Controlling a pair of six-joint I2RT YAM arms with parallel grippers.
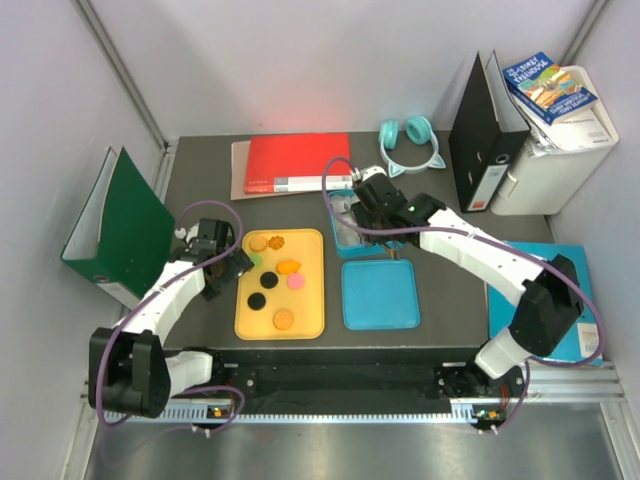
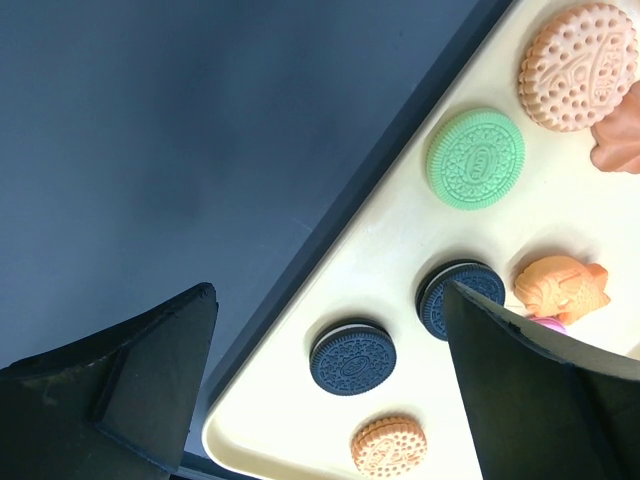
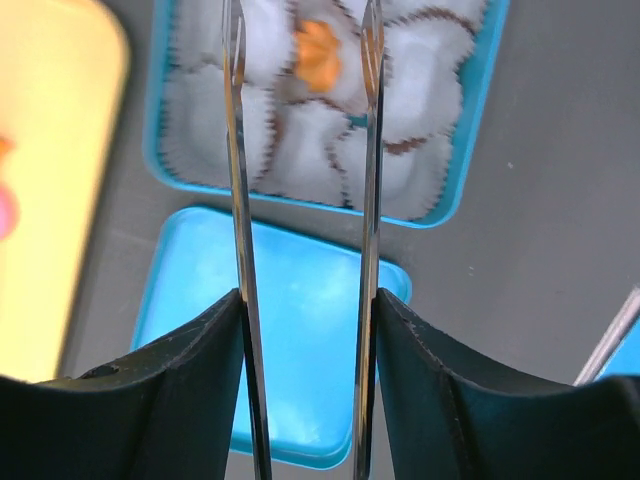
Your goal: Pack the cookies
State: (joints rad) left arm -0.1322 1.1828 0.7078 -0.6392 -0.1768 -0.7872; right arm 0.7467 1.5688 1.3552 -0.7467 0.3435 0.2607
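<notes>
Cookies [image 1: 272, 275] lie mostly on yellow tray [image 1: 312, 310]: two black, one green, one pink, the rest orange or tan. One orange cookie [image 3: 318, 55] sits in a paper cup [image 3: 300, 150] inside teal box [image 3: 468, 150], just beyond a flat teal lid [image 1: 380, 295]. Right gripper [image 1: 350, 220] hangs over that box with its blades parted. The orange cookie shows between them, clear of both; nothing is held. Left gripper [image 2: 328, 290] hovers over tray's left edge, jaws spread wide, empty.
</notes>
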